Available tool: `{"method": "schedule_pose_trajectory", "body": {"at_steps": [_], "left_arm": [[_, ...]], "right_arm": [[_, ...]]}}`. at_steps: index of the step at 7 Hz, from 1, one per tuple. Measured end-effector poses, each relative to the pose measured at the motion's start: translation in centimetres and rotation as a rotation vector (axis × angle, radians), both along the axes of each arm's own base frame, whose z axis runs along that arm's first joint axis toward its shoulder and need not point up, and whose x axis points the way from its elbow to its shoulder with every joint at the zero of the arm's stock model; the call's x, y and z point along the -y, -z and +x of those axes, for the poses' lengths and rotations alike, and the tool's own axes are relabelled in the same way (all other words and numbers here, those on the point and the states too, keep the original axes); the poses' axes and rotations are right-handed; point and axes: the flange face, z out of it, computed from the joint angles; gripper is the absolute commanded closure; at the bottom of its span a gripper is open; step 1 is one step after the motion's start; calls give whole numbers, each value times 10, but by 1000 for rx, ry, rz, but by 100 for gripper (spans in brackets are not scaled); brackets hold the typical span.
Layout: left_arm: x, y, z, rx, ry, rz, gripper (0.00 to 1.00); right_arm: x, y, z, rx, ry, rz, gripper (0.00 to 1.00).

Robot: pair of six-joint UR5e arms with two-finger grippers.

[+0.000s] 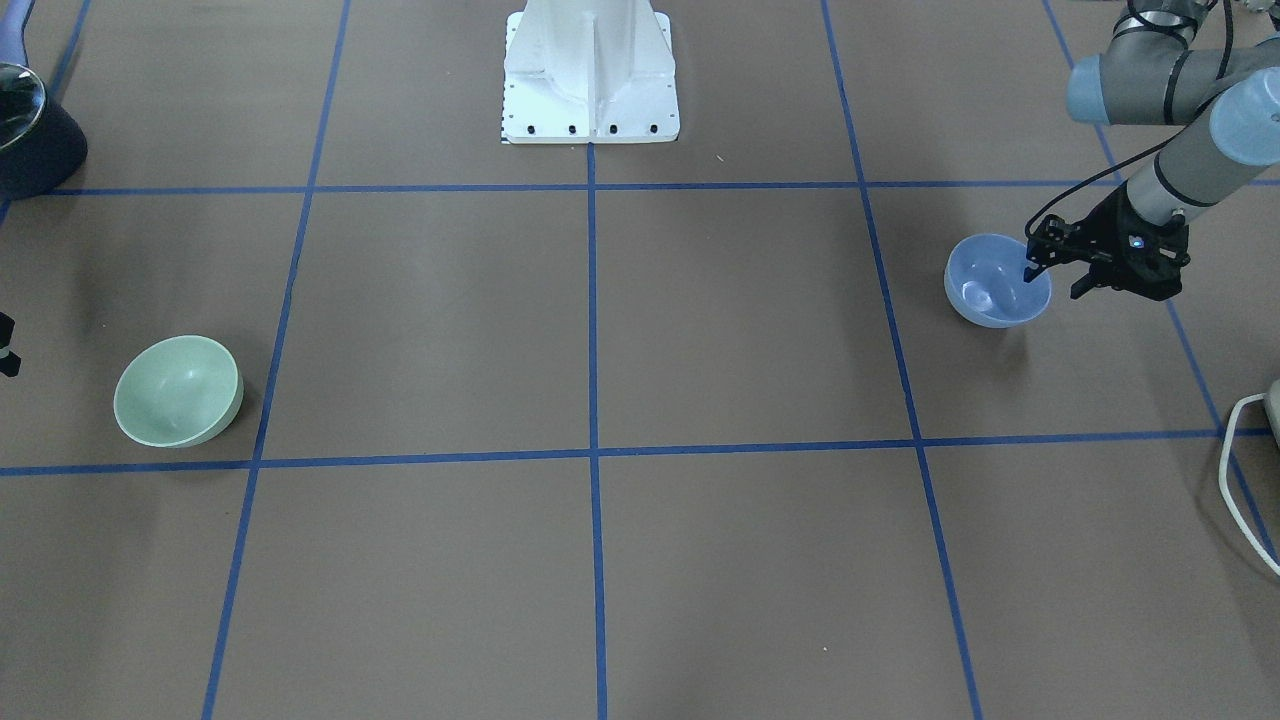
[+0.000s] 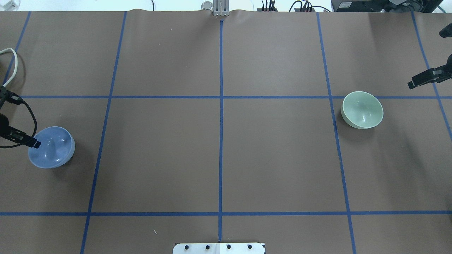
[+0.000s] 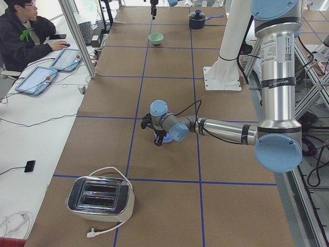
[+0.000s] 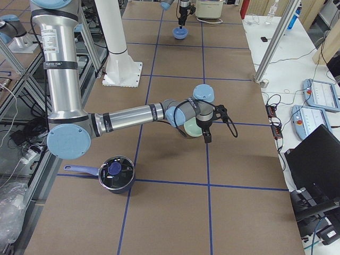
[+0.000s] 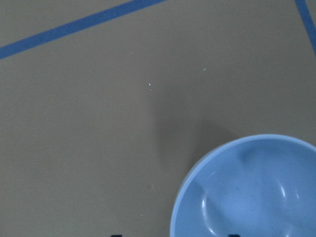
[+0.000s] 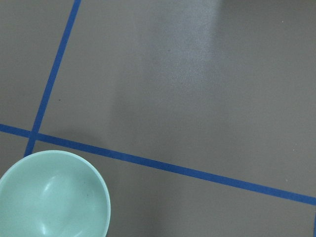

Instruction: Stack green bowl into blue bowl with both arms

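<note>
The blue bowl (image 1: 990, 290) sits upright at the table's left end; it also shows in the overhead view (image 2: 53, 150) and the left wrist view (image 5: 252, 192). My left gripper (image 1: 1055, 282) is open and low at the bowl's outer side. One finger (image 2: 32, 143) reaches over the rim into the bowl and the other is outside it. The green bowl (image 1: 178, 390) sits upright at the right end (image 2: 362, 109) and shows in the right wrist view (image 6: 52, 195). My right gripper (image 2: 425, 78) hovers beside it, apart, cut by the frame edge. It is open.
A dark pot with a lid (image 4: 117, 172) stands behind the green bowl near the robot's side. A toaster (image 3: 100, 198) and its white cable (image 1: 1240, 480) lie beyond the blue bowl. The white base mount (image 1: 590, 75) is at mid-table. An operator (image 3: 20, 31) sits alongside.
</note>
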Motion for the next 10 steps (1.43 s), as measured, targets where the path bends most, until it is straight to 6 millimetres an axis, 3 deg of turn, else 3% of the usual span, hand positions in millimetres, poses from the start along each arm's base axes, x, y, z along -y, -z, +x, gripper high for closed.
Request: {"method": "schedule_pose_trajectory", "body": {"at_steps": [1, 2, 3, 7, 9, 10], "left_arm": [[0, -1, 2, 0, -4, 0, 63], [1, -1, 3, -1, -5, 0, 86], [2, -1, 4, -2, -5, 0, 100], [2, 9, 6, -32, -14, -8, 100], [7, 43, 9, -119, -18, -51, 100], [18, 73, 17, -153, 39, -106, 100]], "right_arm": [[0, -1, 0, 0, 0, -1, 0], [0, -1, 0, -1, 1, -2, 0], [0, -1, 0, 0, 1, -2, 0], [0, -2, -1, -1, 1, -2, 0], [0, -1, -1, 1, 2, 0, 0], [0, 0, -1, 1, 2, 1, 0]]}}
